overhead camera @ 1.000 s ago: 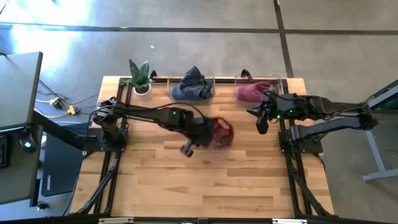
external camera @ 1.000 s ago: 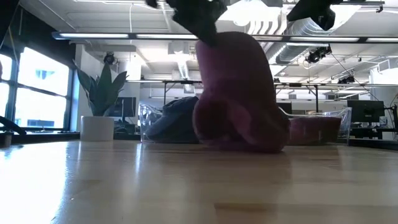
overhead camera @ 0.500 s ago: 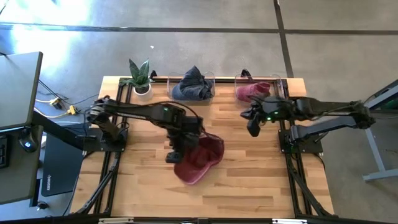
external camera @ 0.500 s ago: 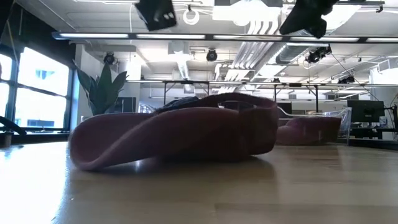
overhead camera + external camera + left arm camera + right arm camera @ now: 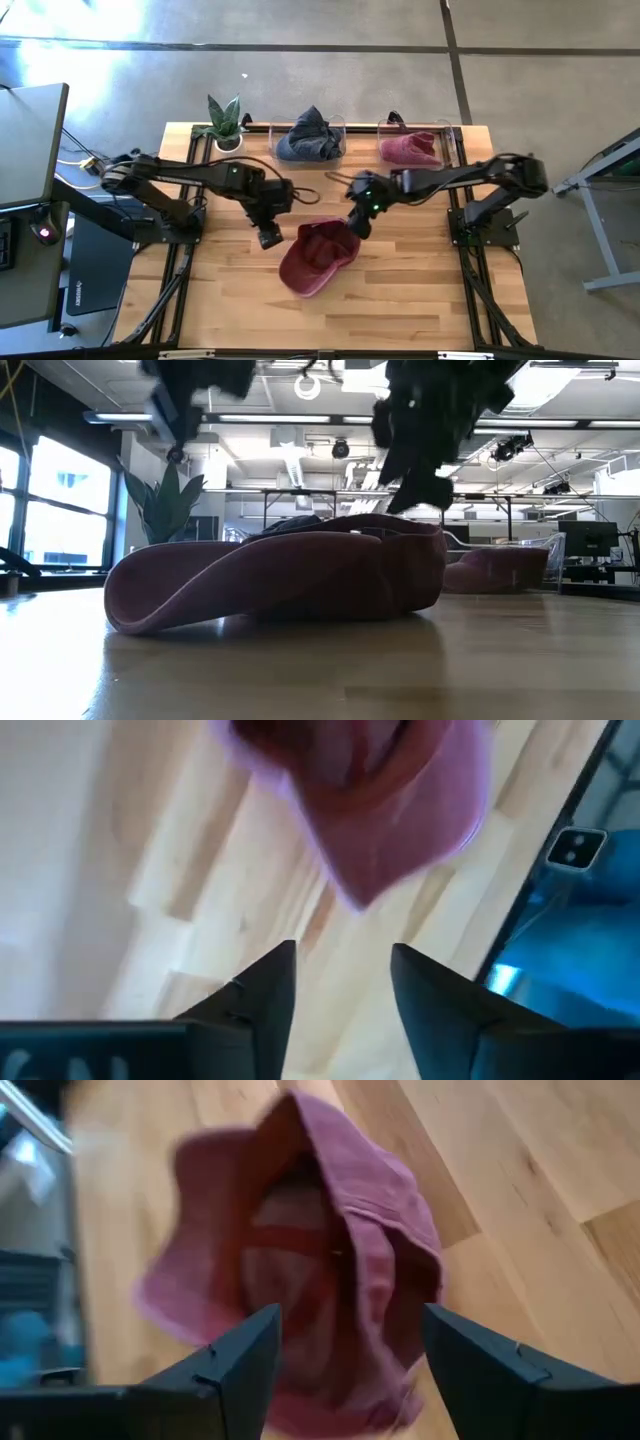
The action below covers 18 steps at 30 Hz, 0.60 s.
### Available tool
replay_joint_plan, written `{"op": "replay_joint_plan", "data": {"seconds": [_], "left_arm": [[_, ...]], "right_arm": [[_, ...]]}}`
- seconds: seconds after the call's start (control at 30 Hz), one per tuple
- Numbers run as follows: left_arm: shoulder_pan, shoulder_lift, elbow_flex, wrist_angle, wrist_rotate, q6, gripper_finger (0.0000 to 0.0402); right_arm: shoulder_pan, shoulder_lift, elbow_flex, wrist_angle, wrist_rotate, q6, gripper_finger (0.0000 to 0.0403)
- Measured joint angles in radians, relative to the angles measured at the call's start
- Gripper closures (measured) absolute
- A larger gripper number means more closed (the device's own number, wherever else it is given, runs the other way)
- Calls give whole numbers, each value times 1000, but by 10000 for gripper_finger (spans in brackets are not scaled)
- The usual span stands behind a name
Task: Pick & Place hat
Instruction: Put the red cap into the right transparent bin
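The maroon hat (image 5: 290, 575) is lying closest to the low camera, crown-opening upward on the bare wood of the table (image 5: 400, 300), brim spread flat toward the front edge; it is being held by nothing. Just behind it, the right gripper (image 5: 358, 222) is being positioned at the hat's rear right rim, fingers spread wide and empty, with the hat's opening framed between them in the right wrist view. The left gripper (image 5: 268, 238) is hanging just beside the hat's left side, fingers parted in the left wrist view and gripping nothing, the brim lying ahead of them.

The step in hand is judged to be a pick by the right gripper. For a sound grasp, one finger should be lowered inside the crown and the other outside, so that the doubled fabric of the rim is being pinched rather than a single loose fold. The descent should be stopped before the wood is being pressed. The left gripper should be kept clear so the cloth is not being snagged.

Farther back, a clear bin (image 5: 413, 150) holding another maroon hat, a second bin (image 5: 309, 140) of dark cloth, and a potted plant (image 5: 226, 124) are standing along the far edge.
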Motion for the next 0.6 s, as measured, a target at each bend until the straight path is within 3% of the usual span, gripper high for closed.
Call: {"op": "replay_joint_plan", "data": {"seconds": [0.13, 0.27, 0.37, 0.5, 0.6], "left_arm": [[49, -62, -256, 193, 110, -97, 265], [59, -83, -392, 312, 166, -209, 279], [39, -87, -416, 375, 188, -264, 282], [40, -88, -416, 559, 158, -267, 282], [83, -88, -415, 698, 160, -270, 282]], "right_arm": [[12, 88, 0, 28, 12, -56, 198], [7, 112, 0, 59, 53, -67, 306], [-34, 95, 0, 31, 115, -164, 386], [-139, 60, 0, -15, 208, -242, 374], [-220, 45, 0, -49, 218, -255, 393]]}}
